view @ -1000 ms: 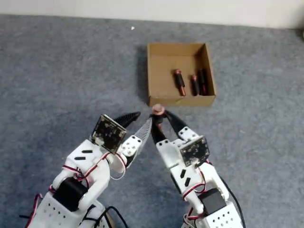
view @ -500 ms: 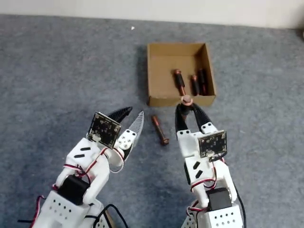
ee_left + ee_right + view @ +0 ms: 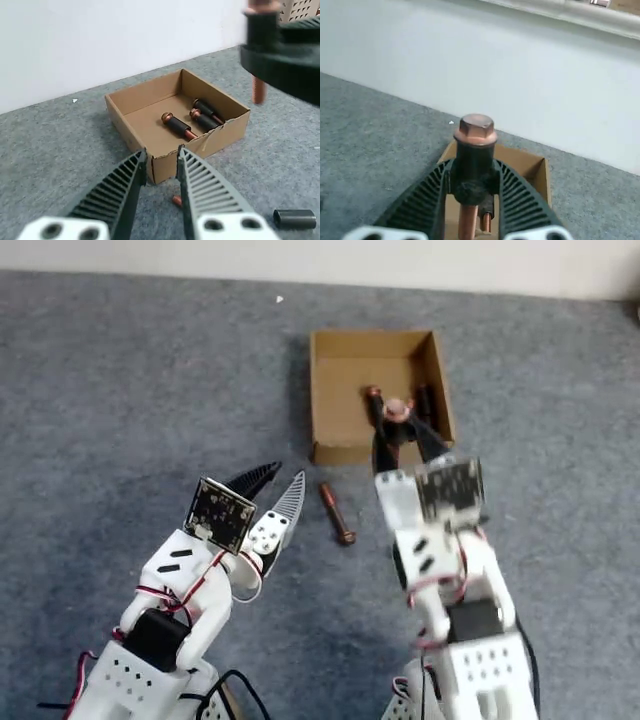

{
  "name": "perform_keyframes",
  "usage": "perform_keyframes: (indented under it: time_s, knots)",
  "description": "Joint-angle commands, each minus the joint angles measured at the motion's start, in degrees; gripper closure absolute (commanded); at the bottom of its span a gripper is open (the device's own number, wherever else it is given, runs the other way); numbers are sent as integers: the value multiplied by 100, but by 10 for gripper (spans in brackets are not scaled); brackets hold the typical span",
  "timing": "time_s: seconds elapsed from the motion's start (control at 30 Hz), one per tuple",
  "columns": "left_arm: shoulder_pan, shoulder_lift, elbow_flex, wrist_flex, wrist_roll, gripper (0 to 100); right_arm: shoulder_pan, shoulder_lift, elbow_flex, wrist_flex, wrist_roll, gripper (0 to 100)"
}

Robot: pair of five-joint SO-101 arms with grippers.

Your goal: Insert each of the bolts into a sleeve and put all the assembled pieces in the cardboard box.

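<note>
Grey carpet (image 3: 120, 390) lies under both arms. Nearest, the left gripper (image 3: 288, 473) is held well above it, its jaws a narrow gap apart with nothing between them. Just beside it, between the two arms, a loose bolt (image 3: 335, 512) lies flat on the carpet. A bare black sleeve (image 3: 295, 218) rests on its side nearby, apart from the bolt.

Farther out, the right gripper (image 3: 400, 430) is clamped on the held piece (image 3: 475, 150), a copper bolt seated in a black sleeve. It is upright, with the hexagonal head on top and the shank poking out below. It appears to hang over the near part of the cardboard box (image 3: 320, 390), though the height is hard to judge. Three finished pieces (image 3: 177, 125) lie on the box floor, toward its right side. A white wall (image 3: 125, 40) stands beyond.
</note>
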Motion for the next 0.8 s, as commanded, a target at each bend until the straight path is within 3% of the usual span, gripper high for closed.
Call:
perform_keyframes:
  time_s: [0.0,0.37,0.77]
  knots:
    - [-66,22,-22,-141,-44,874,180,1534,-1051,-752,79,993]
    - [-66,22,-22,-149,-44,874,602,5481,-2765,-1349,26,993]
    - [-66,22,-22,-149,-44,874,954,7899,-4163,-1059,-642,991]
